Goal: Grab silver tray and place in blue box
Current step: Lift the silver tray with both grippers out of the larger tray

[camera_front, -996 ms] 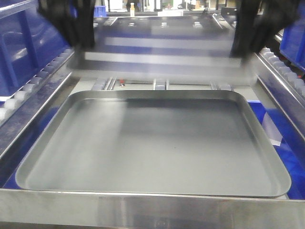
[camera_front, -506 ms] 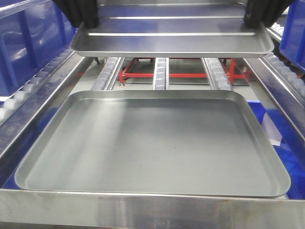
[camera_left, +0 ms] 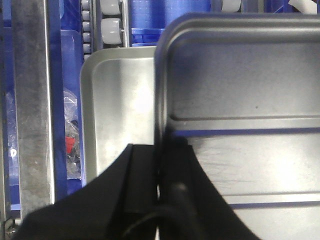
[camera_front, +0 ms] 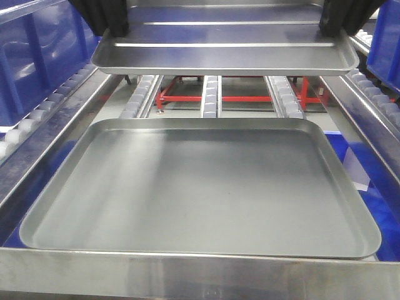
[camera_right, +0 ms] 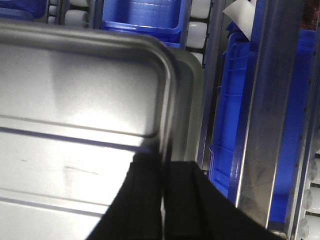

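Fingers (camera_left: 135, 175) of the left gripper (camera_left: 158, 150) are pinching the left rim of the silver tray (camera_left: 240, 85), one black pad lying inside the rim and one outside it, with the metal filling the narrow gap between them. On the opposite end the right gripper (camera_right: 164, 164) is clamping the right rim the same way, closed tight over the rolled edge. Seen from the front, both arms are reaching down from the top of the view and are holding the silver tray (camera_front: 225, 53) level in the air, its two raised lines running across its bottom from side to side.

Below and nearer the camera, the larger grey tray (camera_front: 200, 187) is lying flat, apart from the lifted one. A ribbed blue box (camera_right: 232, 125) is showing just beside and below the grey tray's right edge.

A second ago the silver tray was a blurred streak, lower down, just beyond the grey tray's far rim. Now it is hanging higher and sharp, exposing the roller tracks (camera_front: 211, 97) and red frame (camera_front: 250, 99) underneath. Its position is matching that of half a second ago.
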`<control>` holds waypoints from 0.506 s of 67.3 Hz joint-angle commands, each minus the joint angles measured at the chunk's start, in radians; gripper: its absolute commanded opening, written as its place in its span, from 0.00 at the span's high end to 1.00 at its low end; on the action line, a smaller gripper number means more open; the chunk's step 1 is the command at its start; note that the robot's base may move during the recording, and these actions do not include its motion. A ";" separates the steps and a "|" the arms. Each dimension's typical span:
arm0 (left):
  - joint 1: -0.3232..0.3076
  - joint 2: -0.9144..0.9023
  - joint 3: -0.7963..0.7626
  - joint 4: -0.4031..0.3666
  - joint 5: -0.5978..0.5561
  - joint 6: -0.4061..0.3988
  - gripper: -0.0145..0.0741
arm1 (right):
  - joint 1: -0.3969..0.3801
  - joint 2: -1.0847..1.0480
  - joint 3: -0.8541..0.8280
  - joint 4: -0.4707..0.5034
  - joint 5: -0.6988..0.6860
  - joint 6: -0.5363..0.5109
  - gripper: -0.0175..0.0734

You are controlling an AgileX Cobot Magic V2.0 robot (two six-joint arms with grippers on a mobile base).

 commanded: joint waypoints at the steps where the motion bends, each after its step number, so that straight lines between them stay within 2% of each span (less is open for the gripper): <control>1: -0.005 -0.051 -0.032 0.056 0.008 0.011 0.95 | -0.002 -0.046 -0.039 -0.057 -0.029 -0.018 0.74; 34: -0.005 -0.051 -0.032 0.056 0.006 0.011 0.95 | -0.002 -0.045 -0.039 -0.057 -0.029 -0.018 0.74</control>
